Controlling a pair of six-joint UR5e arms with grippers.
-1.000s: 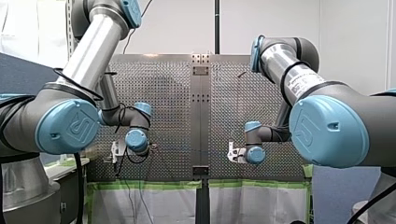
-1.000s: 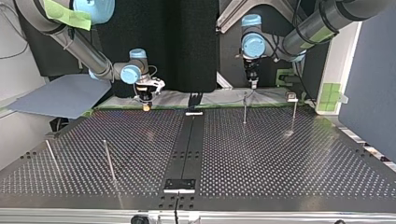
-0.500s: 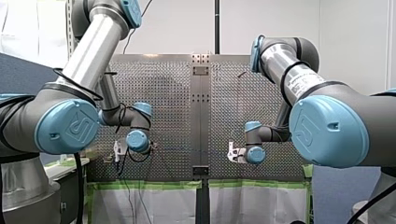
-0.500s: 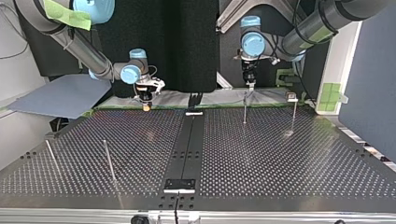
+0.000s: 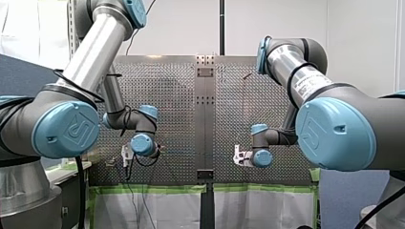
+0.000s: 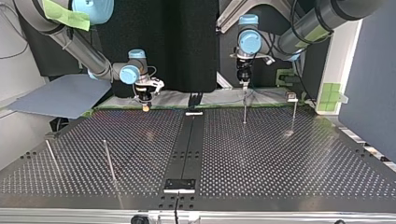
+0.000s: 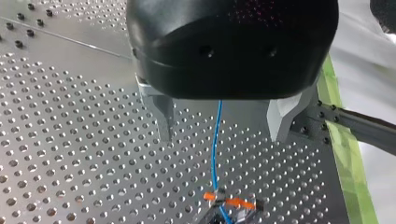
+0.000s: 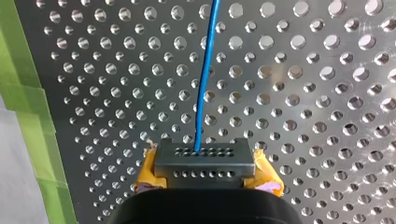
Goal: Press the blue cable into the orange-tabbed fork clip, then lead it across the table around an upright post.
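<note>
The cable seems seated in the clip, with my left end effector released above it. My right end effector, grasping the cable, should next lead it around the post.

The picture edge cuts off the orange-tabbed black fork clip. The thin blue cable disappears behind the black body of the left gripper and is too fine to trace in the top view.

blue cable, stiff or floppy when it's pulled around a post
Probably floppy and light: the blue cable is very thin, and straight only where my right gripper seems to hold it taut. It likely bends easily around an upright post; it curves gently toward the orange-tabbed fork clip.
</note>
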